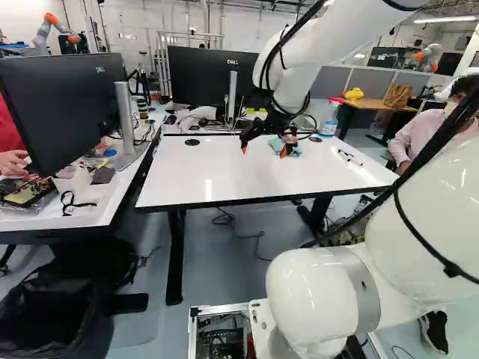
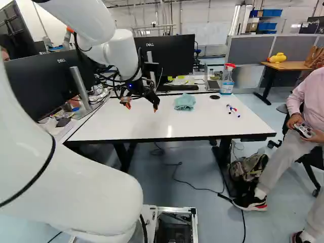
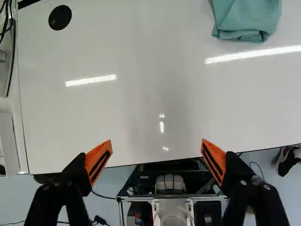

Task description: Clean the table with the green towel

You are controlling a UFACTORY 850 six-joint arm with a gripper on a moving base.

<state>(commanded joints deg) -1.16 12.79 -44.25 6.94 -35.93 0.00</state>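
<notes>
My black 2-finger end effector (image 3: pixel 156 140) hangs wide over the white rectangular counter (image 3: pixel 122 52), presumably to straddle the crumpled green cloth towel (image 3: pixel 247 19) at its 1 o'clock.

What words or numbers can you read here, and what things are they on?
"DELL": on the back of the screen at the left of the left base view.
"DELL": on the back of the screen behind the table.
The label on the spray bottle is too small to read.
I see no writing on the towel.
</notes>
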